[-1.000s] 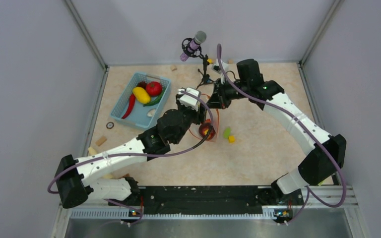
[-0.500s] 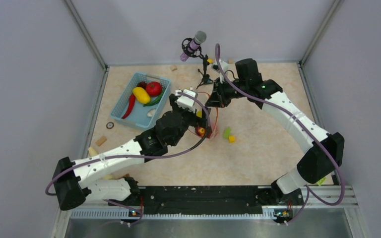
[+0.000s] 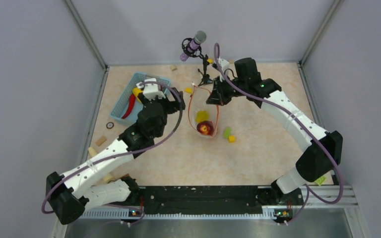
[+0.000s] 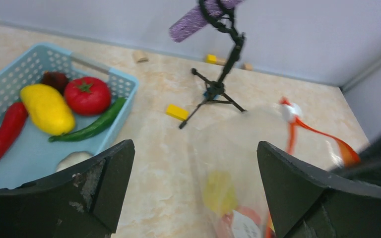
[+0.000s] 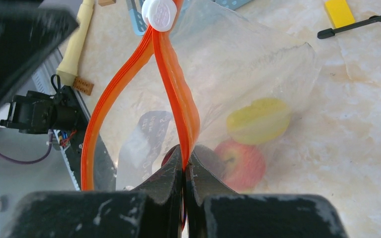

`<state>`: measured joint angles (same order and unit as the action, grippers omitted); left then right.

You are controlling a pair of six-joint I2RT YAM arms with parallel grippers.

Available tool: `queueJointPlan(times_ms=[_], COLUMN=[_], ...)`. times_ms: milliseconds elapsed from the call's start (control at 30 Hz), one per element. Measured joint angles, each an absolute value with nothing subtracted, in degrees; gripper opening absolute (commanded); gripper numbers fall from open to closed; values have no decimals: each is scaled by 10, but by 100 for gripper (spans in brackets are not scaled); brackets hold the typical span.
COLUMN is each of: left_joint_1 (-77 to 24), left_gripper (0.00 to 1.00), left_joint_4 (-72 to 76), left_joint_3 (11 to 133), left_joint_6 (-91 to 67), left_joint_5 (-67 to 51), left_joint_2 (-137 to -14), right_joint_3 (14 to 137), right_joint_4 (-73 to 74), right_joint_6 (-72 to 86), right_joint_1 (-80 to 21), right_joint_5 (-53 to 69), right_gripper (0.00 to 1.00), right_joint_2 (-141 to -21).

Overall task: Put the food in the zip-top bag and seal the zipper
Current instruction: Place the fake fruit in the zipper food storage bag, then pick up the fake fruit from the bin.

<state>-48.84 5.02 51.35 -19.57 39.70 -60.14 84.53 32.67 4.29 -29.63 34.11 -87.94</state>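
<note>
The bag point(image 3: 204, 115) sits mid-table with its mouth open, and we see a yellow piece point(image 5: 258, 120) and a red fruit point(image 5: 240, 162) inside. Our right gripper point(image 5: 184, 166) is clamped on the zipper point(image 5: 176, 84). Our left gripper point(image 4: 196, 148) hangs empty, spread wide, near the basket point(image 4: 10, 84), where the tomato point(image 4: 87, 95) lies.

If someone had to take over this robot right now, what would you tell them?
Left gripper open, empty, between basket and zip-top bag.
Right gripper shut on the zipper; the bag's mouth gapes open.
Done: yellow piece and red fruit in the bag.
Left: tomato, red chili and the other basket food, then sealing.
</note>
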Motion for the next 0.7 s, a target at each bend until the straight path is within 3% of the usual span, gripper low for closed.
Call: queueJointPlan(times_ms=[400,700], left_joint_1=[-251,-103], left_gripper=[99,94], left_joint_4=[-18,-6], left_joint_3=[495,513], left_joint_6=[-354,-407], left_joint_5=[329,237], left_joint_2=[-613,-750], right_joint_3=[852,857], right_joint_4=[328,327], right_joint_6=[43,36], right_joint_1=[-296,-296], right_joint_5=[319,315], right_gripper=[0,0], right_joint_2=[-891,-897])
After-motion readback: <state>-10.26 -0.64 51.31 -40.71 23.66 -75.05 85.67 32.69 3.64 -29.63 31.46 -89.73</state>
